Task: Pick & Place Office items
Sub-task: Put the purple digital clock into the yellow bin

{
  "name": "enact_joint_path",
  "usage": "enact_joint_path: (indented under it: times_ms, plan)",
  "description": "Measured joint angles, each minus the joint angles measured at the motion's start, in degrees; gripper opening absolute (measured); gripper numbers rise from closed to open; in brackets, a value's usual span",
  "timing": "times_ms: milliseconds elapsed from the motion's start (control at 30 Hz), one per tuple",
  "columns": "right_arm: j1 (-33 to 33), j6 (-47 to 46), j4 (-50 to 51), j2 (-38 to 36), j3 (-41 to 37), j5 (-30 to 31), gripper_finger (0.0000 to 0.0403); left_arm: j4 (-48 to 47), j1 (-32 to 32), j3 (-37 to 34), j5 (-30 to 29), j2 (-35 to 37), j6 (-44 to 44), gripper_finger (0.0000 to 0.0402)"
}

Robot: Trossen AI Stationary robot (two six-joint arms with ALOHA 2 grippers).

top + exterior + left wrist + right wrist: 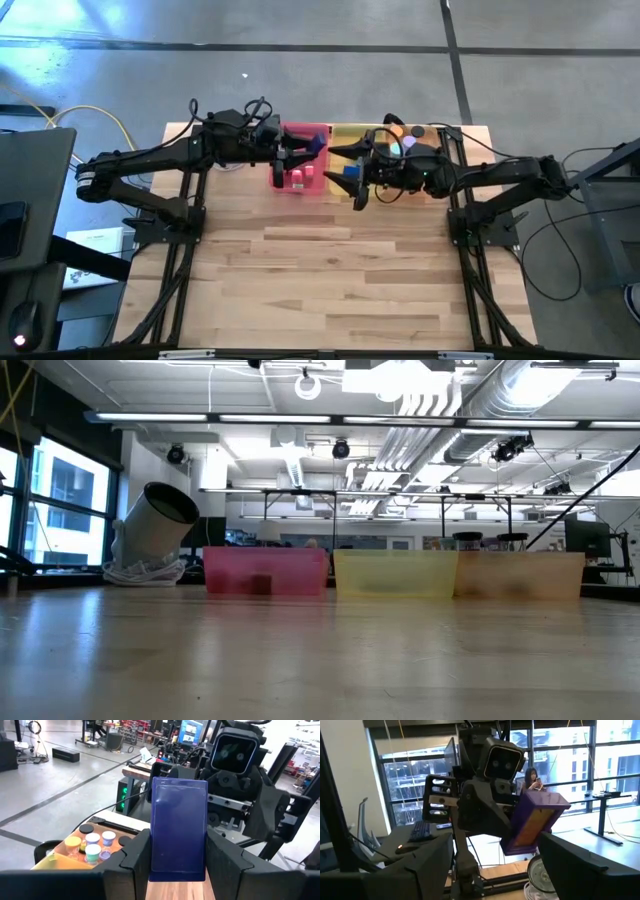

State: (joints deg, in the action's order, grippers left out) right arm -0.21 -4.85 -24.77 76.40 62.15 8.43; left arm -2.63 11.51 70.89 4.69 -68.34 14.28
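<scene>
My left gripper (300,150) hangs over the pink tray (322,190), shut on a flat blue-purple block (179,827). From the right wrist view the same block (535,820) shows purple with an orange face. My right gripper (352,172) faces it from over the yellow tray (345,131). Its fingers (432,865) stand partly open with nothing between them. Small pink pieces (300,178) lie in the pink tray. Round discs and capped pieces (95,845) lie in the orange tray (55,857). My left gripper pinches the block by its two long narrow sides (153,855), at its lower end, between the two fingers. The fingers come in level, pointing toward the table's right. The block stands upright above the fingers, lifted clear over the pink tray.
Three translucent trays, pink (265,572), yellow (395,574) and orange (520,574), stand in a row along the far edge. A round silver-and-white object (155,525) sits left of them. Bare wood (330,280) fills the table's near half. A person (532,777) stands in the room beyond.
</scene>
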Motion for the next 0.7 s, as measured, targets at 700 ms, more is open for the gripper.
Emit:
enact_joint_path:
  times_ms: [700]
  plan:
    - [0.2, -1.5, -0.7, 0.0, 0.0, 3.5, 0.0281, -0.6, -3.4, 0.0, 0.0, 0.0, -2.3, 0.0141]
